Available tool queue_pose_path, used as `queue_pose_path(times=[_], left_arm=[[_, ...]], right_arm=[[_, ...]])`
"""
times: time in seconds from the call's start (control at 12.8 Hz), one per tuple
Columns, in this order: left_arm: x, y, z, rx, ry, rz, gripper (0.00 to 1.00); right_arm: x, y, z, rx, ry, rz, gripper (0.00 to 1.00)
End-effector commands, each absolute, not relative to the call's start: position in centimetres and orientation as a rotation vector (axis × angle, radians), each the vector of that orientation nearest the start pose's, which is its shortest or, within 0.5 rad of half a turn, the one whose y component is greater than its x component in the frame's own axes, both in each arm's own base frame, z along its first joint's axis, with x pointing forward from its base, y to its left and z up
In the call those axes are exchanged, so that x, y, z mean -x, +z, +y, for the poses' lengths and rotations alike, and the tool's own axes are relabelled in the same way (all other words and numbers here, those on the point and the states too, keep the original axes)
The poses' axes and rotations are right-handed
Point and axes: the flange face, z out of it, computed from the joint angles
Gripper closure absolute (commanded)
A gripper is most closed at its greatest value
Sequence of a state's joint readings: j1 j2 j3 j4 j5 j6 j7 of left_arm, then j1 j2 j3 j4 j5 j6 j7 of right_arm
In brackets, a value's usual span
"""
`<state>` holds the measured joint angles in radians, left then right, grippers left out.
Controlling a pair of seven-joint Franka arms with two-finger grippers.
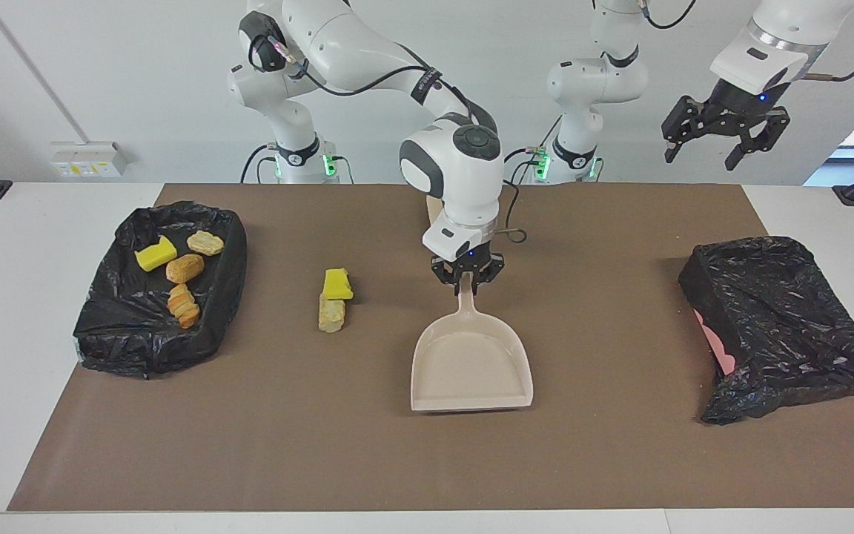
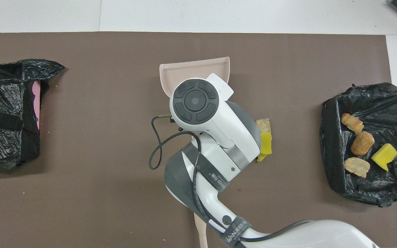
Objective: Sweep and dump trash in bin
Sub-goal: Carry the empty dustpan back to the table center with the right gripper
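Trash lies in two places. A yellow sponge chunk (image 1: 337,284) and a tan bread piece (image 1: 330,313) touch each other on the brown mat (image 1: 605,460), between the dustpan (image 1: 471,363) and the black-lined bin (image 1: 101,337) at the right arm's end of the table. They sit well apart from the right gripper (image 1: 467,278), whose fingers are clamped on the dustpan's handle, pan mouth pointing away from the robots. Inside that bin rest more scraps (image 1: 184,268): another yellow chunk and three tan-orange pieces. A second black-bagged bin (image 1: 783,319) sits at the left arm's end. The left gripper (image 1: 723,141) hangs high above that end, fingers spread apart, holding nothing, waiting. A brush handle (image 2: 200,232) peeks out under the right arm in the overhead view.
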<state>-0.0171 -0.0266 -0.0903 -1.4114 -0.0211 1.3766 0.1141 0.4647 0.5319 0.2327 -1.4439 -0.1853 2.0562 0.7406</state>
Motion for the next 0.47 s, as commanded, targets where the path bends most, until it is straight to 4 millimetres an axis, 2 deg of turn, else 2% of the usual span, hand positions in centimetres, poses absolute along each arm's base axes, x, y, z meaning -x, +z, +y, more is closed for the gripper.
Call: queue_pose_path(times=[0.0,0.16,0.39], left_arm=[[-51.6,69.8,-5.5,3.12,0.024,0.354,0.0],[-51.6,69.8,-5.5,3.12,0.024,0.354,0.0],[-51.5,69.9,-5.5,3.119,0.022,0.354,0.0]], right_arm=[[-56.9,37.6,41.7,3.094,-0.159,0.026,0.99],[-56.3,36.6,40.5,3.122,-0.127,-0.043,0.96],[-56.4,36.2,39.5,3.134,-0.106,-0.186,0.95]])
